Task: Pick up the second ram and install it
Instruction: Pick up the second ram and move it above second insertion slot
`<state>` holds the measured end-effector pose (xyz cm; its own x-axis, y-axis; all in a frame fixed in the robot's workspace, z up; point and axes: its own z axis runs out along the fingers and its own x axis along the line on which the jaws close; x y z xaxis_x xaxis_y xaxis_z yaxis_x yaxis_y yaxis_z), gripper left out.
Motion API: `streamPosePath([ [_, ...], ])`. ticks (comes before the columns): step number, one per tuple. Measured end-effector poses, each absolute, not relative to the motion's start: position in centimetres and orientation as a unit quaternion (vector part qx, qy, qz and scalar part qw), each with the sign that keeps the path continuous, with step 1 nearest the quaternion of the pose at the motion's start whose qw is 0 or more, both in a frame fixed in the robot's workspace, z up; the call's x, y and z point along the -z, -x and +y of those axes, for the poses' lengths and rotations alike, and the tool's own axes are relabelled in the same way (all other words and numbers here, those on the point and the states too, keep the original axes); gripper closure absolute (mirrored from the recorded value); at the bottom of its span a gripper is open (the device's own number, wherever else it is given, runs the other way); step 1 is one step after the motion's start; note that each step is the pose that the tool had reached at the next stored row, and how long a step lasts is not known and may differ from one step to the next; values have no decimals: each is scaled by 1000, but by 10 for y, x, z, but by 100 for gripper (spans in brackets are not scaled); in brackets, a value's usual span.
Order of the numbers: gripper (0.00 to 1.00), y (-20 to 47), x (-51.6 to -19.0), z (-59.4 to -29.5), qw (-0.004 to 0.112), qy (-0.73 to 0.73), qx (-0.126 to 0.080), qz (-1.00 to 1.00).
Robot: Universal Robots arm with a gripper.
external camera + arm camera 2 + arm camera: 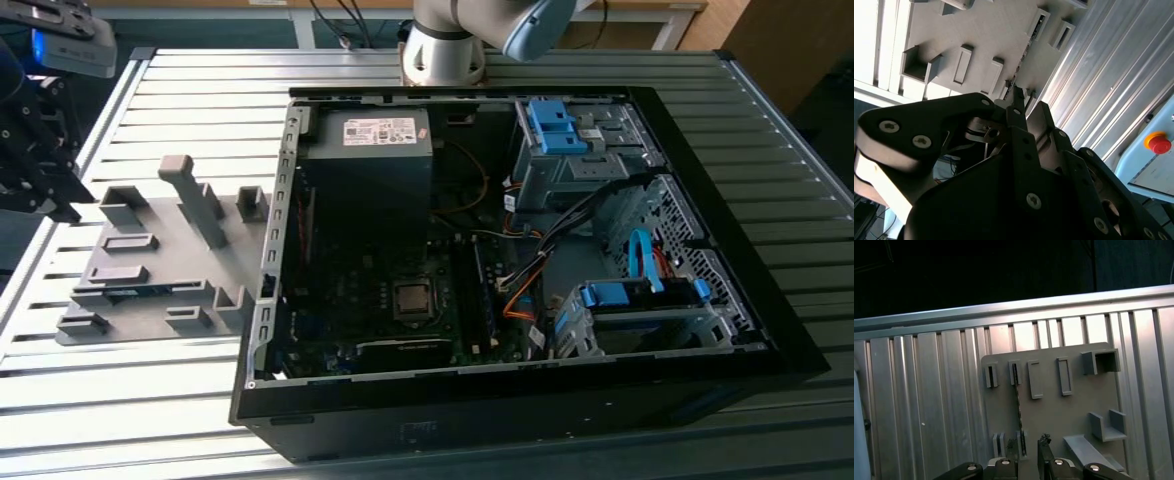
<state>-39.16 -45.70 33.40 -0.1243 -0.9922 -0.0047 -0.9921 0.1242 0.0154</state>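
Note:
The second ram [1018,405] stands on edge in the slots of the grey holder plate [1064,415], seen as a thin dark strip running toward my gripper [1028,442]. In the second wrist view the same strip [1021,62] ends just ahead of the gripper [1029,102]. The fingers sit apart, one on each side of the strip's near end, above it and not closed on it. In the exterior view the ram is a blue-green line [144,291] on the plate, and the gripper [54,200] hangs over the plate's left edge.
An open computer case [267,300] lies on the ribbed metal table [761,90] at the exterior view's right of the holder plate, motherboard [400,300] up. Tall grey blocks [200,200] rise from the plate. A red stop button [1159,144] sits off the table.

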Motion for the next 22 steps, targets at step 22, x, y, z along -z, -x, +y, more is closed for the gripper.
streamPosePath([
  [22, 70, 392, -318, -464, 3, -664, 7, -747],
])
